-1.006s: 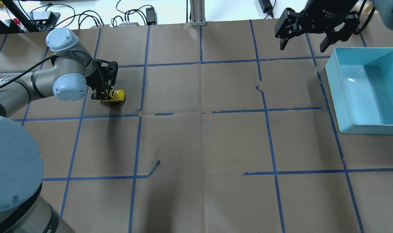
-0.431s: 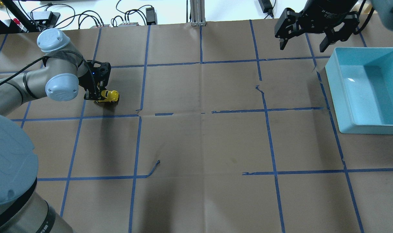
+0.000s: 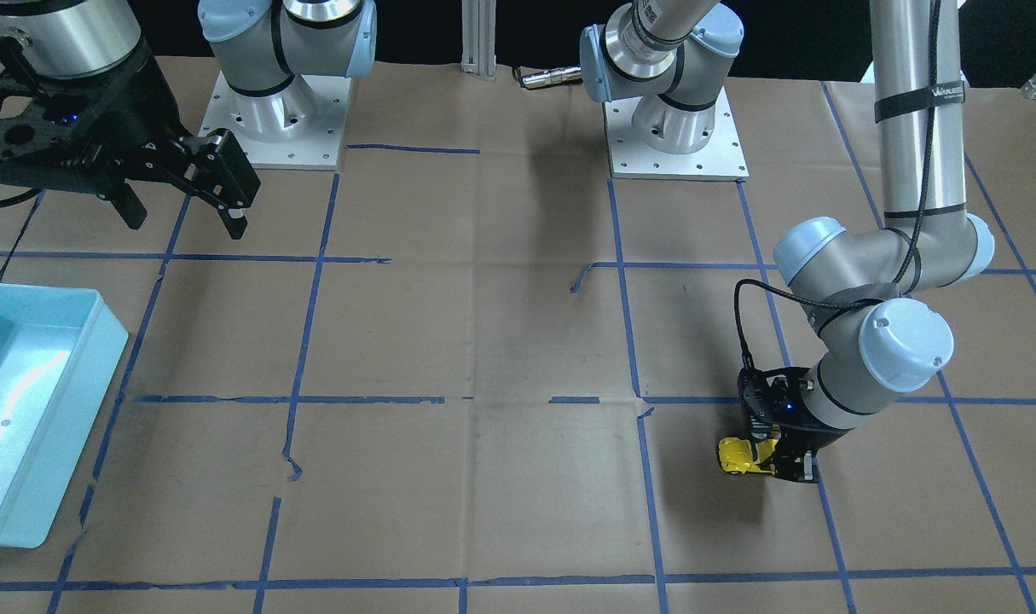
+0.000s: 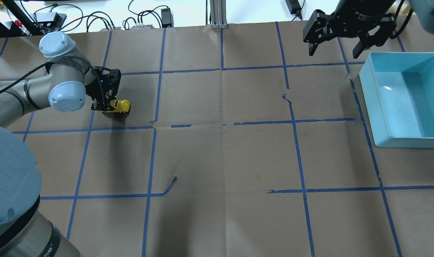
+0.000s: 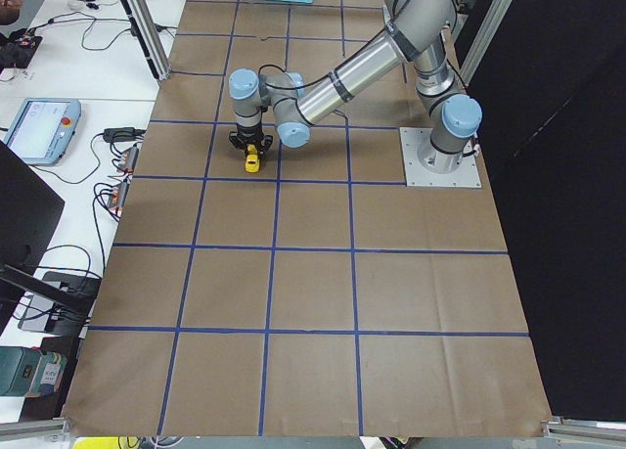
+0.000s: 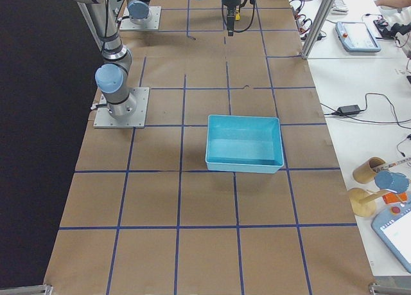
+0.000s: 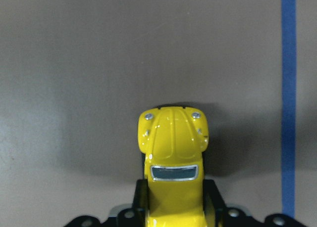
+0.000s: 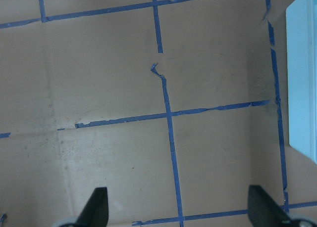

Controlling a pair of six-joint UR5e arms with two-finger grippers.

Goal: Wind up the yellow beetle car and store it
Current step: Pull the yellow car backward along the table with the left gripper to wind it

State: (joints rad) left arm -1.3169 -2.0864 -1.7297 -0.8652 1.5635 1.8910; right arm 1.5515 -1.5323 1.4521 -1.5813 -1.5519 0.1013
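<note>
The yellow beetle car (image 4: 119, 105) stands on the brown table paper at the far left, its hood pointing away from my left gripper (image 4: 104, 106). That gripper is shut on the car's rear half, low at the table. The left wrist view shows the car (image 7: 173, 143) between the jaws, with hood and windscreen visible. It also shows in the front-facing view (image 3: 739, 454) and the exterior left view (image 5: 252, 160). My right gripper (image 4: 333, 46) is open and empty, held high at the far right beside the bin.
A light-blue open bin (image 4: 372, 103) stands at the right edge of the table; it also shows in the front-facing view (image 3: 100, 358) and the exterior right view (image 6: 244, 164). Blue tape lines cross the brown paper. Cables lie beyond the far edge.
My left gripper has moved a short way to the left with the car held in it, the car sliding backward along the table. The right arm has not moved.
</note>
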